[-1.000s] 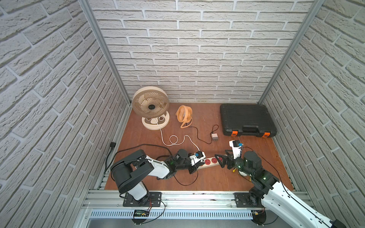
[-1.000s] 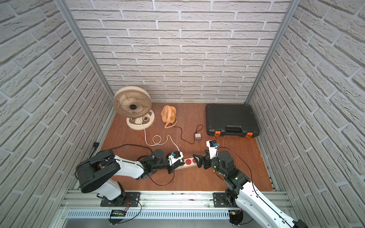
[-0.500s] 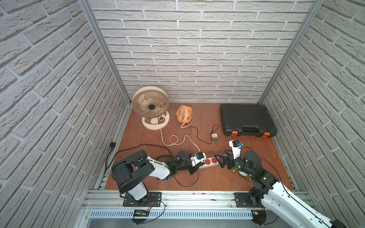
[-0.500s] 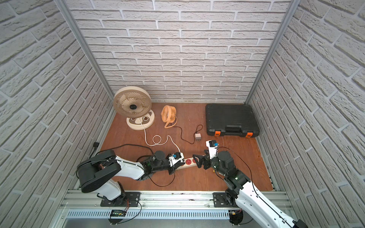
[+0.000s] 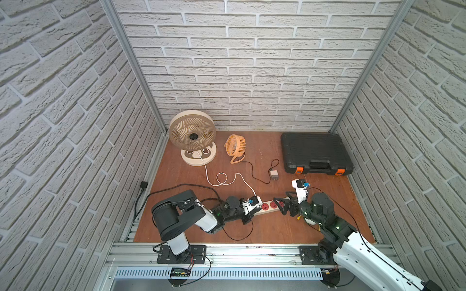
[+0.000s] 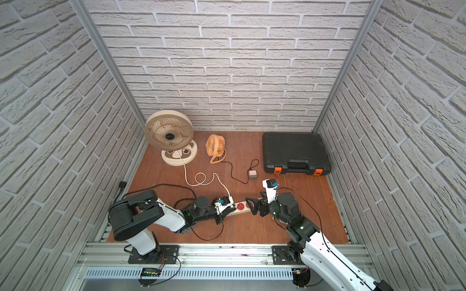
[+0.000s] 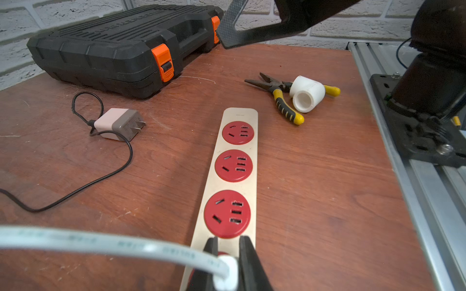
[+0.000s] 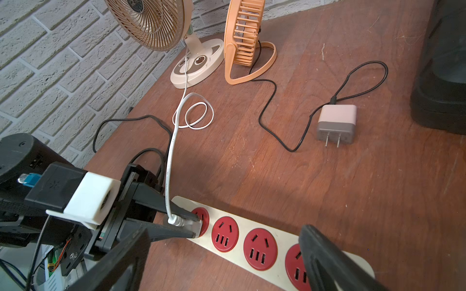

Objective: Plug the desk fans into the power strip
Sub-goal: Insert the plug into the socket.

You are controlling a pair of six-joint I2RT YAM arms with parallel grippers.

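Low over power strip (image 7: pixel 239 113), left gripper (image 8: pixel 195 226) pinches white plug (image 8: pixel 176 221)

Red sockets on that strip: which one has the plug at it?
The end socket by the left claw, where the white plug sits; the other three are bare.

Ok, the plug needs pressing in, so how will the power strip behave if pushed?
Probably stiff: the power strip is a straight, flat bar. Likely to slide: it lies loose on the smooth tabletop. The open right tool around its end might brace it.
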